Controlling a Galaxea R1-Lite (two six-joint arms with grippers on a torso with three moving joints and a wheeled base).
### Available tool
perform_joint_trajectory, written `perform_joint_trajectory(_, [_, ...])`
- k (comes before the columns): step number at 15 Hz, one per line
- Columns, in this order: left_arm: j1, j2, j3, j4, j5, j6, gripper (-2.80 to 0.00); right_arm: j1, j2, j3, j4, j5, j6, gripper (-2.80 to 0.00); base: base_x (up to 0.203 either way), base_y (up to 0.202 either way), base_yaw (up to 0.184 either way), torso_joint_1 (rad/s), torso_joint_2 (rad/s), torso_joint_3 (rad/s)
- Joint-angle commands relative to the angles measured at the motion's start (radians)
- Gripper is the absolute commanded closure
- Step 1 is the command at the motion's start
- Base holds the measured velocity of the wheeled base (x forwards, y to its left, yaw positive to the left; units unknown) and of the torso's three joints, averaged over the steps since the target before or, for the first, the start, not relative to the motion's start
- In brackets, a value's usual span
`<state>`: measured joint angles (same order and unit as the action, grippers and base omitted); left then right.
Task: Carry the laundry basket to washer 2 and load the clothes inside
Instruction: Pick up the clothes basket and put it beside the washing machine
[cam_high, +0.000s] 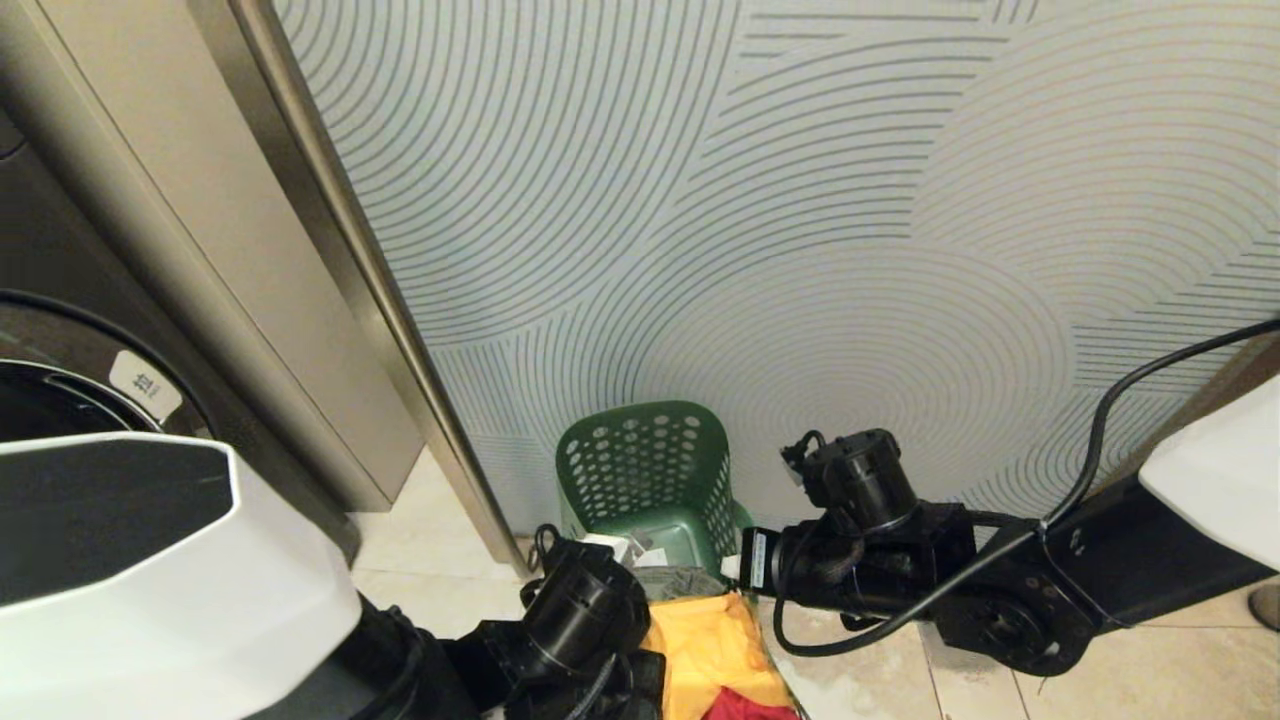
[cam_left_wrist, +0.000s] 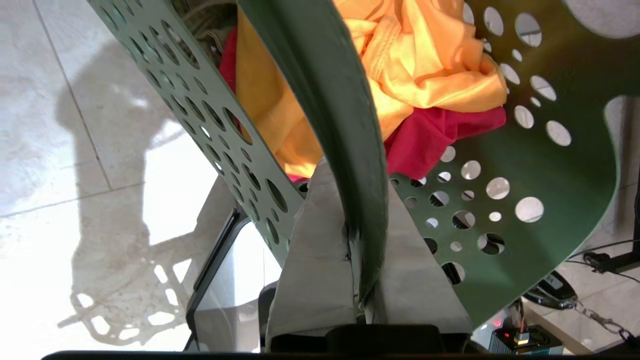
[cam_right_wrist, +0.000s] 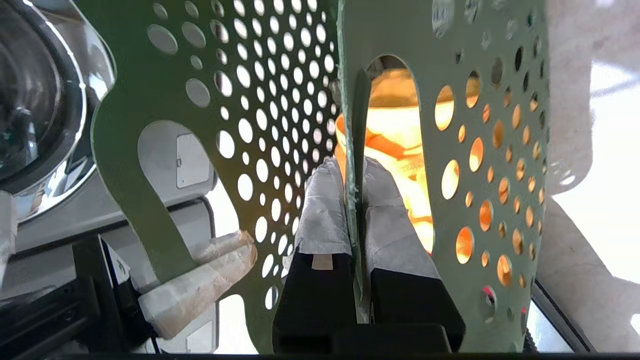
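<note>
The dark green laundry basket (cam_high: 645, 470) hangs between my two arms in front of a patterned wall. My left gripper (cam_left_wrist: 357, 175) is shut on one side's rim, its taped fingers (cam_left_wrist: 310, 260) pinching the green edge. My right gripper (cam_right_wrist: 351, 167) is shut on the opposite wall (cam_right_wrist: 130, 125), beside an oval handle cutout. In the head view the left gripper (cam_high: 625, 548) and right gripper (cam_high: 745, 565) sit on either side of the basket. Yellow-orange clothes (cam_left_wrist: 425, 65) and a red garment (cam_left_wrist: 435, 135) lie inside. A dark washer with a chrome-rimmed door (cam_right_wrist: 50, 125) is close by; no numeral shows, so I cannot tell whether it is washer 2.
A beige cabinet side and a metal wall trim (cam_high: 330, 250) stand at the left, next to the washer front (cam_high: 60, 400). The floor is pale tile (cam_high: 1150, 670). A black cable (cam_high: 1100, 420) loops over my right arm. Small electronics and a chain (cam_left_wrist: 530, 335) show past the basket's edge.
</note>
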<state>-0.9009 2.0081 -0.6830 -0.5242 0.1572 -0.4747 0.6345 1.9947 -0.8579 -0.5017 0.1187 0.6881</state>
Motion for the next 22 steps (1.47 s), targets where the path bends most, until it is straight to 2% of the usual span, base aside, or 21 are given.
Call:
perform_joint_trajectory(1, [-0.007,-0.012,0.0,0.001,0.002,-0.002,0.0,0.001,-0.005,0.002,-0.003,0.001,0.004,0.0,0.0,0.0,0.0,0.006,0.0,0.214])
perform_joint_trajectory(19, [-0.027,-0.026,0.006,0.015,0.024,-0.002,0.0,0.002,-0.03,0.012,-0.001,0.001,0.004,0.0,0.0,0.0,0.0,0.0,0.0,0.203])
perform_joint_trajectory(22, [-0.03,-0.028,0.006,0.015,0.024,-0.002,0.0,0.002,-0.033,0.011,0.032,-0.02,0.003,0.0,0.0,0.0,0.0,0.001,0.0,0.153])
